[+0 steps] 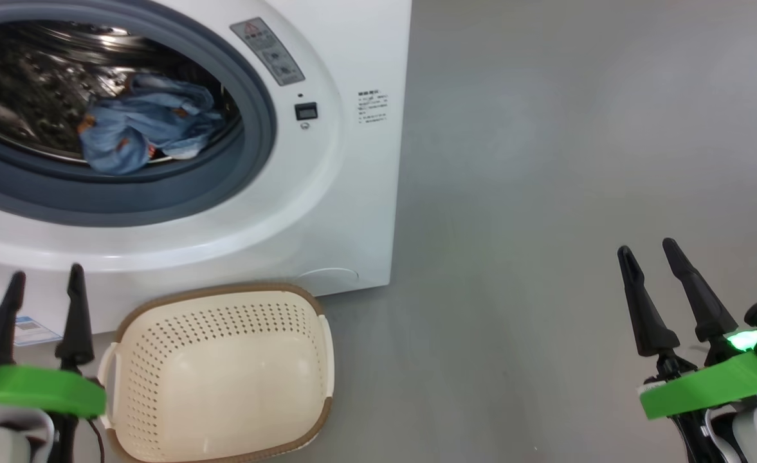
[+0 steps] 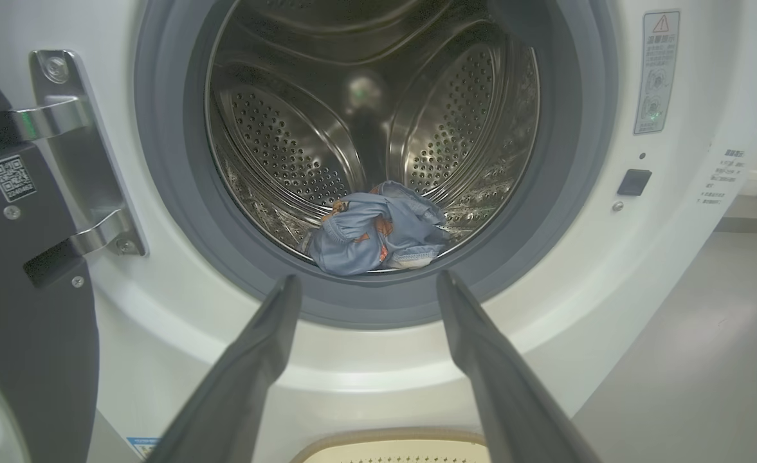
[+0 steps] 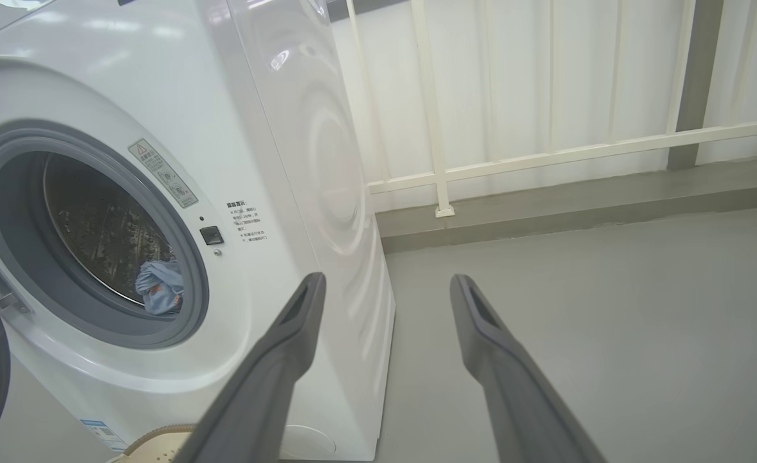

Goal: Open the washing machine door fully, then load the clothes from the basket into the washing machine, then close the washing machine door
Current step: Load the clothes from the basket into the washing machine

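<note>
The white washing machine (image 1: pixel 327 193) stands with its round opening uncovered. A light blue bundle of clothes (image 1: pixel 143 128) lies at the front of the steel drum, just behind the grey gasket (image 2: pixel 378 302). The black door (image 2: pixel 24 308) hangs swung out on its metal hinge at the left edge of the left wrist view. On the floor in front sits the cream basket (image 1: pixel 224 373), with nothing in it. My left gripper (image 1: pixel 47 275) is open, left of the basket and below the opening. My right gripper (image 1: pixel 648 247) is open over bare floor, well to the right.
Grey floor (image 1: pixel 577 193) stretches to the right of the machine. A white railing (image 3: pixel 545 154) and a low grey kerb run behind the machine's right side. A blue label sticker (image 1: pixel 31 329) sits low on the machine's front.
</note>
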Robot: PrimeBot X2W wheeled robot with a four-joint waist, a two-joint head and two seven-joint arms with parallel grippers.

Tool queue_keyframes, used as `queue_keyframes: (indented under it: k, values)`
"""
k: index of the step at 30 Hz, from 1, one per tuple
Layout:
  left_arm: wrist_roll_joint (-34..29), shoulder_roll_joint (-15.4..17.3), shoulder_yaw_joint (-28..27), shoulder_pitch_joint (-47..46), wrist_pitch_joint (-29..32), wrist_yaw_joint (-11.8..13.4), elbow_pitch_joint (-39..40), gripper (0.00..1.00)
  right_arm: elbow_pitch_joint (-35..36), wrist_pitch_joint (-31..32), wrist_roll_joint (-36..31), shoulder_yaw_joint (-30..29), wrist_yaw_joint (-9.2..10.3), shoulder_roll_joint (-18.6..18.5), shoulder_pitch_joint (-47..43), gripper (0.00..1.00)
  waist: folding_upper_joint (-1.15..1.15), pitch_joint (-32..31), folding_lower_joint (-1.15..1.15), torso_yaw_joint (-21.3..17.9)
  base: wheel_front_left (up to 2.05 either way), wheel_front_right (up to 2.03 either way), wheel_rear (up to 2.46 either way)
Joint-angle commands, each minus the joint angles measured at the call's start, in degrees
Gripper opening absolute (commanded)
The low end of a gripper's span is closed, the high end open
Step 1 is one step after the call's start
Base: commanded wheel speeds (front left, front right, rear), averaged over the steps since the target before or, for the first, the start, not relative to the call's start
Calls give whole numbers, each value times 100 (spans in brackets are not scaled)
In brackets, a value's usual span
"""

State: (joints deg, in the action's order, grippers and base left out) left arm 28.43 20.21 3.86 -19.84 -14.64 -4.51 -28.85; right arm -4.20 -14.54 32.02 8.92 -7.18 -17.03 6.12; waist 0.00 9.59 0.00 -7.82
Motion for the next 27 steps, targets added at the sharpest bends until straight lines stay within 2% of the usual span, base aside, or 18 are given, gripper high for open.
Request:
queue_keyframes:
  k: [1, 11, 27]
  values:
    - [-187, 140, -284, 132, -36, -15, 271, 100, 105, -46, 54, 32, -31, -179, -127, 100, 0, -137, 0, 115, 0, 0, 0]
    - [-640, -263, -654, 946, -36, 8, 895, 100, 86, -46, 116, -46, -31, -295, -343, 100, 0, -385, 0, 242, 0, 0, 0]
    - [-952, -732, -1136, 1910, -36, 52, 1748, 100, 120, -46, 131, -248, -31, -315, -669, 100, 0, -572, 0, 346, 0, 0, 0]
